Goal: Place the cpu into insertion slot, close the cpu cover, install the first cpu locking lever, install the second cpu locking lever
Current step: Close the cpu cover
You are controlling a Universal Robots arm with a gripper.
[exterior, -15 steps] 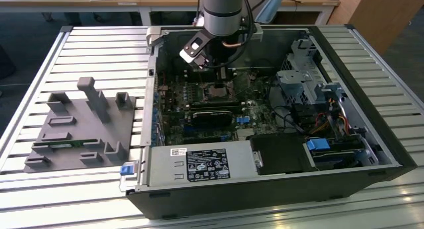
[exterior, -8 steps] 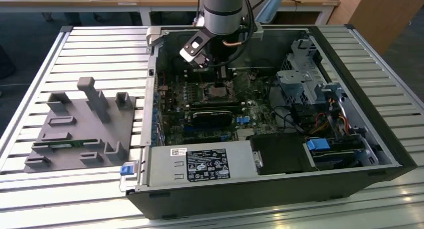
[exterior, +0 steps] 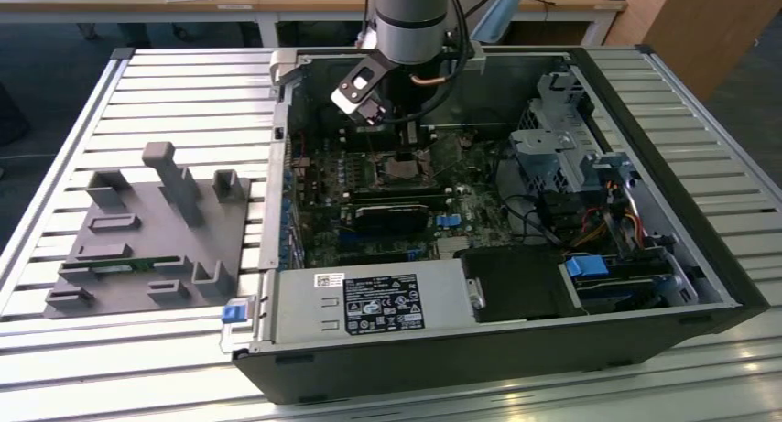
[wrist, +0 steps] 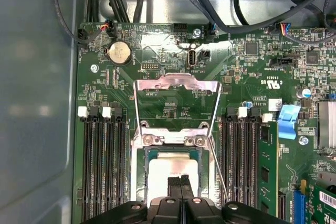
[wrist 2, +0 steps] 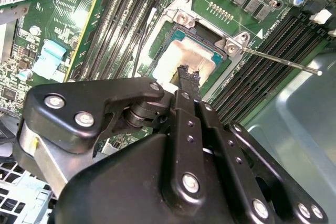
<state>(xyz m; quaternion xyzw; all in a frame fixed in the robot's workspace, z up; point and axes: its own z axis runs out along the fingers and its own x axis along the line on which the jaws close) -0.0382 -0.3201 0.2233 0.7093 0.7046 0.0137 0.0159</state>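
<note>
The cpu point(wrist: 169, 170) lies in the insertion slot point(wrist: 140, 174) of the green motherboard, its pale face up; it shows in the second wrist view too, cpu point(wrist 2: 181, 56) inside the silver rim of the insertion slot point(wrist 2: 181, 18). The cpu cover point(wrist: 176, 83) stands swung open away from the socket, board visible through its window. A thin locking lever point(wrist: 218, 174) sticks up beside the socket, also seen as lever point(wrist 2: 283, 62). My gripper point(wrist: 181, 182) is shut, fingertips together right over the chip's face; it hangs over the socket as gripper point(exterior: 409, 155) and gripper point(wrist 2: 188, 74).
The open computer case point(exterior: 733, 289) lies on a slatted table. Memory slots point(wrist: 102, 166) flank the socket, cables point(wrist: 210, 3) run along the case wall. A power-supply box point(exterior: 366, 303) sits at the near side. A grey fixture block point(exterior: 146, 243) stands at the exterior view's left.
</note>
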